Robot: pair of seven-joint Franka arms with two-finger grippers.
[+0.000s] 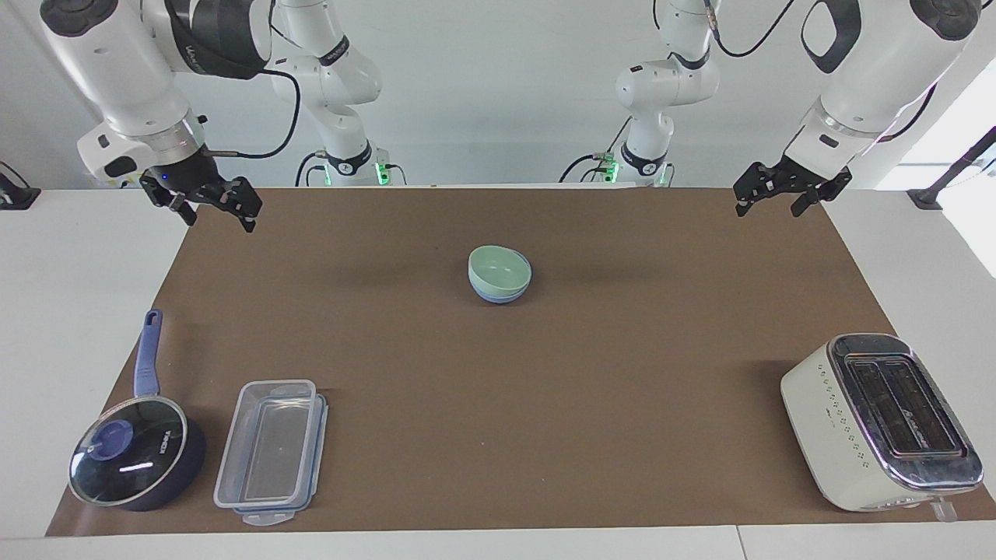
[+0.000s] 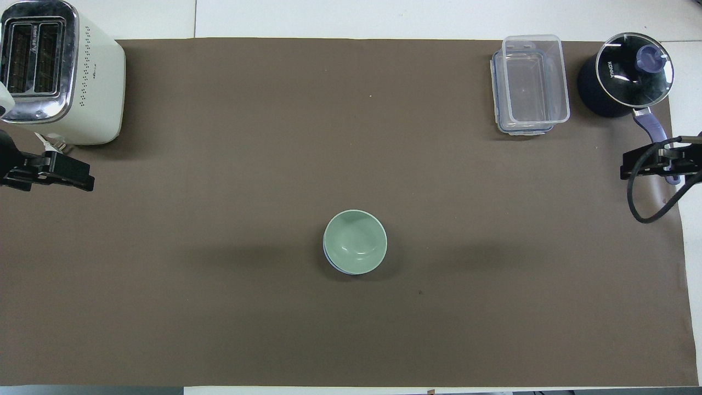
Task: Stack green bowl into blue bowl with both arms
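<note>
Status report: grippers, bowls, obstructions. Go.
Left gripper and right gripper open, empty, raised at their own ends of the mat. Green bowl nested in blue bowl, mid-mat. Nothing near the bowls.

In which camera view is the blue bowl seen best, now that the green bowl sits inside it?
The facing view: the blue bowl shows its side wall under the green bowl. The overhead view shows only a thin blue edge.

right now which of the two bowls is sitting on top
The green bowl: it sits nested inside the blue bowl, whose rim and wall show only as a thin band under it.
</note>
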